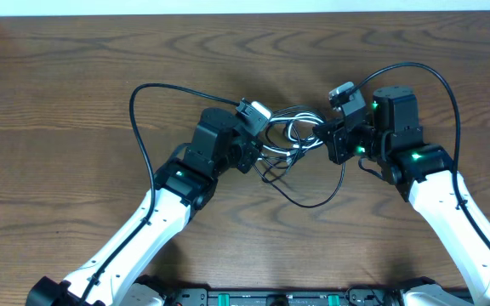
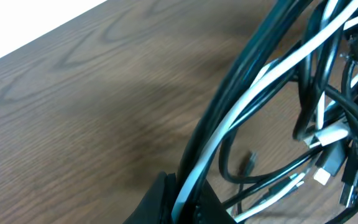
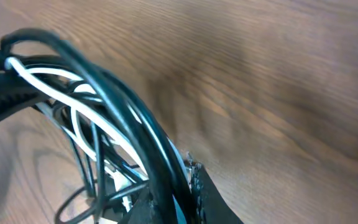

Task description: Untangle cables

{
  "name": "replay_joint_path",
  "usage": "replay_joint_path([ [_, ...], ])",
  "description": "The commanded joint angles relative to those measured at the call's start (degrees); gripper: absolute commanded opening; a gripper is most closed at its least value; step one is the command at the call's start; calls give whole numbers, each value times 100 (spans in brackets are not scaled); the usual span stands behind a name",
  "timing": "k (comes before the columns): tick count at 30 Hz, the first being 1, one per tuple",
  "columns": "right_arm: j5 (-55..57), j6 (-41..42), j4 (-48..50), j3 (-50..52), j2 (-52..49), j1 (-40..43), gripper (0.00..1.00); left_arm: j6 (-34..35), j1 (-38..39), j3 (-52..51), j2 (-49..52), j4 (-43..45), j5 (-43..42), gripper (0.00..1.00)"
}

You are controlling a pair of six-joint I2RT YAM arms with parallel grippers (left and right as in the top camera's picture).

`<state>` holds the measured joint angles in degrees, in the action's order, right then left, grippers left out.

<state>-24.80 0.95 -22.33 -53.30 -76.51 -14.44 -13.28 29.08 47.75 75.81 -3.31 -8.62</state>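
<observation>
While cables (image 1: 294,127) are clamped by left gripper (image 1: 258,153) and right gripper (image 1: 330,141), knots between them may be pulled tighter.

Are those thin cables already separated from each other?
No, the cables form one knotted clump, with white and black strands crossing one another.

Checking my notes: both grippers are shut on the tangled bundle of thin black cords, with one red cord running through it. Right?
No: the one odd cord in the tangled bundle of thin black cords is white, not red; the left wrist view shows it. The rest stands.
</observation>
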Motion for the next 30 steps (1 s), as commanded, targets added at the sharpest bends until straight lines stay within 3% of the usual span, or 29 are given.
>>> replay_joint_path([
  [1,1663,433,-155,-15,76,411,5,50,-254,81,-103,-142,1237,8],
  [9,1923,1025,-240,-15,76,789,1,52,-254,81,-103,-227,1285,7],
  [15,1187,1115,-48,-15,76,887,1,186,-254,81,-103,-269,1274,7],
  [22,-1985,105,975,-15,76,887,1,551,-254,81,-103,-210,1060,7],
  [26,-2393,-39,1119,-15,76,876,1,551,-254,81,-103,225,293,8],
  [28,-2712,-236,1097,-15,76,876,1,549,-254,81,-103,529,-57,30],
  [29,-2868,-317,1104,-15,76,876,1,551,-254,81,-103,647,-157,54],
  [30,-3101,-463,1115,-15,76,876,1,549,-254,81,-103,715,-186,65],
])
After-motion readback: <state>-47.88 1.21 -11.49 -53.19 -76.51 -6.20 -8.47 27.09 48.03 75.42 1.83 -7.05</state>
